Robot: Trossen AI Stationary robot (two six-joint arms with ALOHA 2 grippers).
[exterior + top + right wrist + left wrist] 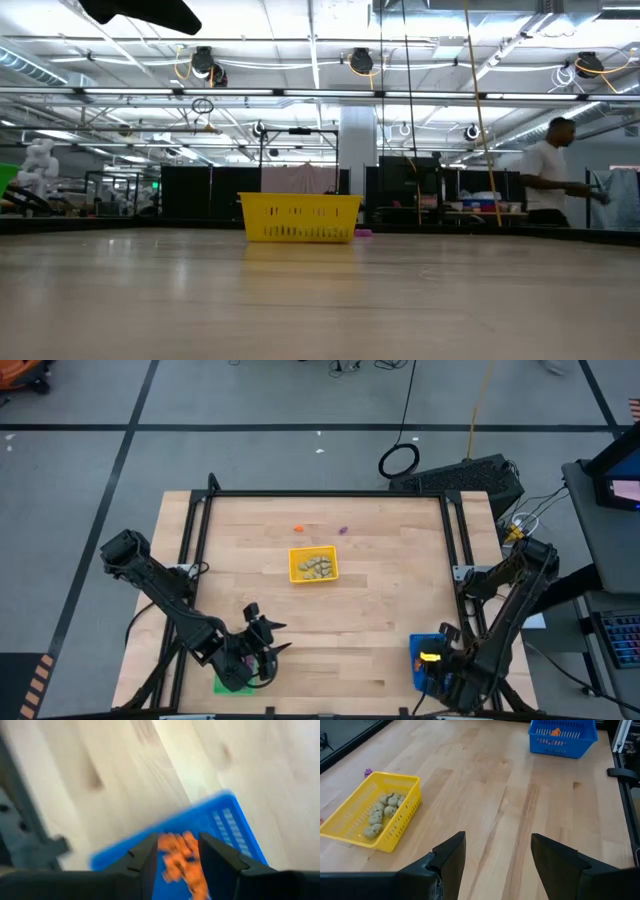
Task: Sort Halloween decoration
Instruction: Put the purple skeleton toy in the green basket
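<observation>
Hovering half-open and empty over the blue tray (227, 827) of orange trinkets (182, 857), the right pincer (175, 857) risks snagging its rim, while one orange trinket (298, 529) and one purple trinket (343, 530) wait on the surface (360, 610) beyond the yellow tray (313, 578); the left pincer (497, 857) gapes empty.

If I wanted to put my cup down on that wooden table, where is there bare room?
Bare wood lies between the yellow plastic tray and the blue plastic tray, and along the far left side. The near corners are crowded: left end effector over a green tray, right end effector over the blue tray.
</observation>
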